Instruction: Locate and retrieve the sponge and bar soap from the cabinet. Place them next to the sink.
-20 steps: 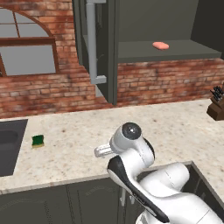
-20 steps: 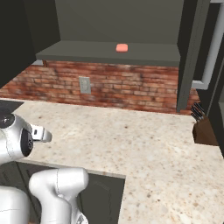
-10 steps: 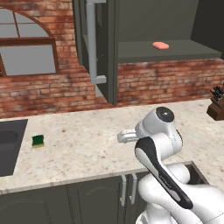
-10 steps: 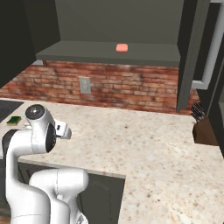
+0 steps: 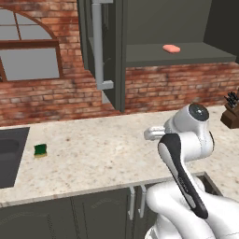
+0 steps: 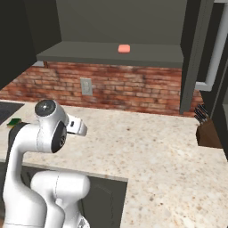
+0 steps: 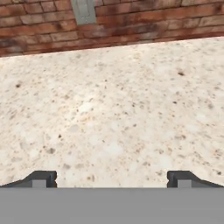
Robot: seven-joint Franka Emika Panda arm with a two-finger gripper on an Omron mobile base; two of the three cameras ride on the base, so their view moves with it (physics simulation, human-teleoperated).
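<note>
Sponge [image 5: 40,150] lies on the counter [image 5: 107,149] just beside the sink [image 5: 10,154]; that half of the task reads as done. Soap [image 5: 171,48] sits on the open cabinet [image 5: 177,53] shelf, untouched. Step in hand, by judgement: fetching the soap. Claw [image 7: 112,178] is empty, fingertips [image 7: 41,178] wide apart, aimed at bare counter below the shelf. Next move calls for raising the arm to shelf height and closing on the soap's narrow sides. No brands, labels or writing legible.

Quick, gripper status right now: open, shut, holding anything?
Gripper: open, fingertips wide apart, nothing between them, above bare countertop.
</note>
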